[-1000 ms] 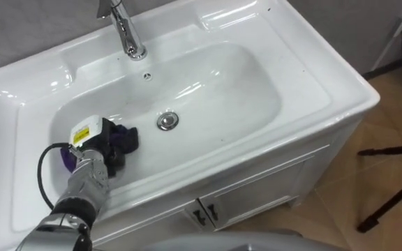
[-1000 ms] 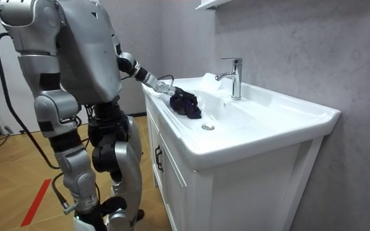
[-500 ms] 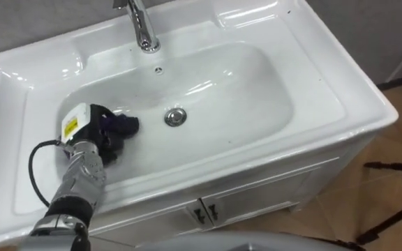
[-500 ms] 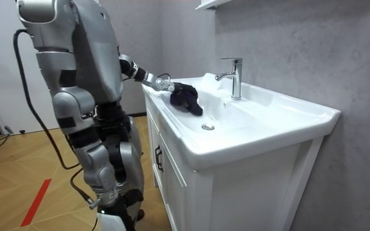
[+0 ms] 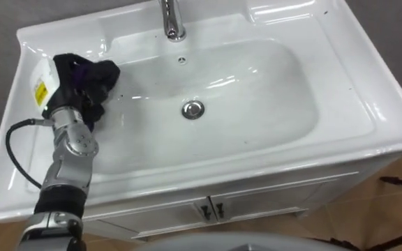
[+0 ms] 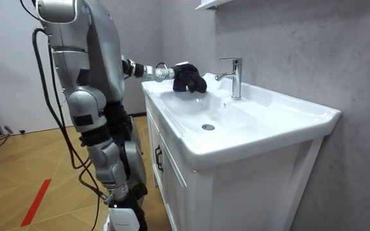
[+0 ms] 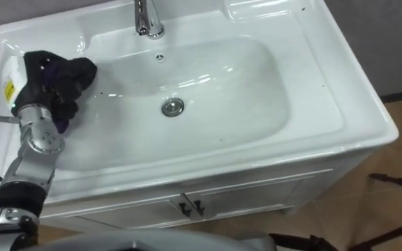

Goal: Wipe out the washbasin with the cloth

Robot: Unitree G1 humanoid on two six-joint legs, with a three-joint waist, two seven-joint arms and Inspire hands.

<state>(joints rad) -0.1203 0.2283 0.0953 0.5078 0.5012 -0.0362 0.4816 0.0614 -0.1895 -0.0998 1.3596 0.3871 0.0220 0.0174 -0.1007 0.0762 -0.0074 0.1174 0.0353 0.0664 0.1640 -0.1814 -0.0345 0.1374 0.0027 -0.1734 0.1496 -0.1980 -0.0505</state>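
1. Left hand [image 5: 67, 94]: fingers curled tight on a bunched dark purple cloth [image 5: 98, 72].
2. Cloth is well left of the drain [image 5: 193, 109], on the faucet [image 5: 172, 22] side, and in the room view appears lifted above the basin [image 5: 340, 97] rim.
3. Judgement: the next stroke goes down and right toward the drain.
4. Bowl is glossy white and sloped. White cabinet [image 5: 257, 202] stands below the drain, on a wood floor [image 6: 18, 167].

Wears a smooth silver-grey shell with black joints between the segments. Carries a ribbed metal forearm with round screws, a looping black cable, and a white, yellow-marked tag behind the dark left robot hand [image 5: 65, 94].
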